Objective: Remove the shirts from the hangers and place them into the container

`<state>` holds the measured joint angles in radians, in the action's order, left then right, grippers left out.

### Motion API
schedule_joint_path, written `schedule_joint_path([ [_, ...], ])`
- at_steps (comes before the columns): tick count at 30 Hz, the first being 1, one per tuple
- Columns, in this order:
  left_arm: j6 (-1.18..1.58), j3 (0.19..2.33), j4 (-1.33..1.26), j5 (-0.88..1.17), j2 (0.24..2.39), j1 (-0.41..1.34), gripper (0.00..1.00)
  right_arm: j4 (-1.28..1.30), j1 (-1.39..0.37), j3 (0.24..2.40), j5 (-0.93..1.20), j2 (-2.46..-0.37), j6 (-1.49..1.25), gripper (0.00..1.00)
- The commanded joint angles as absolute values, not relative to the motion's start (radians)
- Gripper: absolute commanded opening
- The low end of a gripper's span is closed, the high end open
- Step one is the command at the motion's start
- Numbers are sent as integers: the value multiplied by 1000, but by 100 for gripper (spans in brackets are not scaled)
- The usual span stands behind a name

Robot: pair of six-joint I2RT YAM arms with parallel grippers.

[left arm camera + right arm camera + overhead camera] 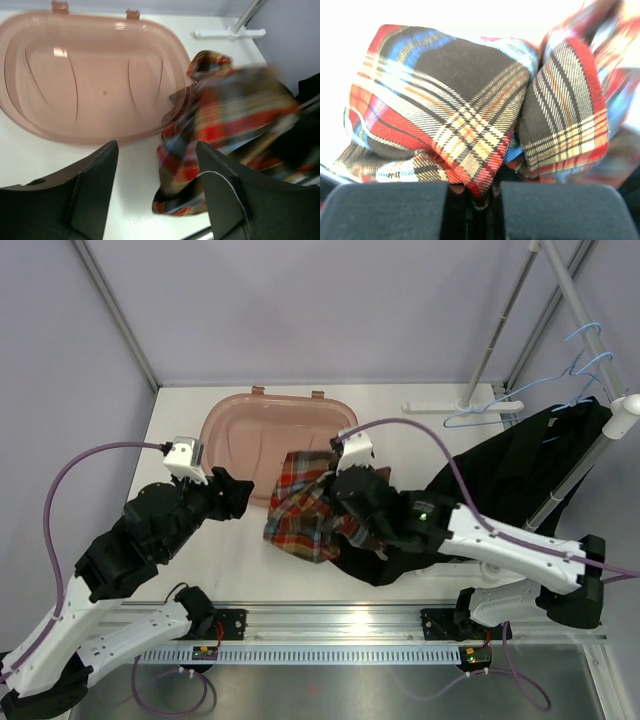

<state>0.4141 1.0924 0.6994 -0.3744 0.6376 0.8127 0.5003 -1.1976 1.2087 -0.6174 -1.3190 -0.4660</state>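
Pinching a fold of the plaid shirt (445,100), the right hand (472,192) is clenched, its two dark fingers (390,210) pressed close together with the red, yellow and dark-blue cloth caught in the narrow slit between them. From above, that plaid shirt (300,510) hangs bunched over the white tabletop (180,420) just beside the container (240,405), its far corner reaching the tub's right near rim, while its right edge overlaps the black shirt (510,470). The right hand (352,490) holds up the bunched plaid. The black shirt spreads from the white rack pole (580,455) at the right down onto the tabletop beneath the right arm, and thin light-blue hangers (590,365) show at its upper end and beside it. The left hand (235,495) is released: in its wrist view the left hand (156,147) has its fingers (95,185) standing wide apart with nothing between them, poised near the container's (30,120) near rim, the plaid shirt (225,110) just to its right. Inside the pinkish tub no garment shows.
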Motion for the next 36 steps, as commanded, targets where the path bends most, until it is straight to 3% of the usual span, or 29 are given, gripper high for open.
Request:
schedule_joint_path([
  [1,472,1072,741,-422,620,815,61,575,-1192,1448,-698,-1261,-319,0],
  [6,515,1020,745,-413,548,816,60,512,-1064,1769,-536,-1347,-33,0],
  [13,505,1005,752,-364,480,815,74,480,-887,2227,-218,-1598,187,0],
  [18,531,873,623,-324,420,816,75,365,-879,2442,-14,-1771,377,0],
  [24,571,738,485,-250,390,816,75,215,-848,2698,87,-1978,589,0],
  [29,572,634,405,-195,413,816,73,10,-779,2714,175,-1994,589,0],
  [36,532,655,390,-198,469,816,72,-306,-675,2776,307,-2049,427,0],
])
